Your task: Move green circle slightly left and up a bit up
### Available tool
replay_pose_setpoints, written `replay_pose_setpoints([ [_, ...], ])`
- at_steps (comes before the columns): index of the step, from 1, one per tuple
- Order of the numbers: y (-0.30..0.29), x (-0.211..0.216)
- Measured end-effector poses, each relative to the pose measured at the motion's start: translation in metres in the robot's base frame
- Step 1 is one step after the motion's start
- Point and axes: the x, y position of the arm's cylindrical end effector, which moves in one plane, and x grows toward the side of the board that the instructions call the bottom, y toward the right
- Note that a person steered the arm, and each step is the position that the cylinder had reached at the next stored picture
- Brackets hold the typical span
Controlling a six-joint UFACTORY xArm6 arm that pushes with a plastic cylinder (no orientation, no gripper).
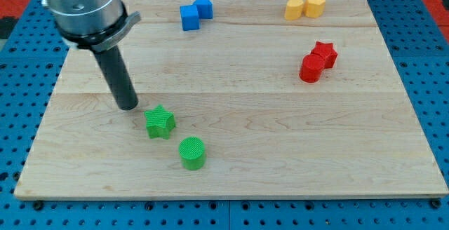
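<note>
The green circle (191,152) stands on the wooden board (280,153) toward the view's bottom, left of centre. A green star (160,122) sits just up and left of it, a small gap between them. My tip (128,106) rests on the board to the left of the green star and slightly above it, close to the star. It is well up and left of the green circle and apart from it.
Two blue blocks (194,12) sit together at the view's top, left of centre. Two yellow blocks (305,5) sit at the top right. A red cylinder (311,69) and a red star (325,52) touch at the right.
</note>
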Motion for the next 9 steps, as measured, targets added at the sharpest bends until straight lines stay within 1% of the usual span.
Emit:
replay_pose_setpoints([
  [1, 0.063, 0.055],
  [2, 0.106, 0.074],
  [3, 0.054, 0.012],
  [4, 0.190, 0.002],
  [5, 0.271, 0.092],
  [6, 0.260, 0.147],
  [8, 0.207, 0.147],
  [9, 0.126, 0.147],
])
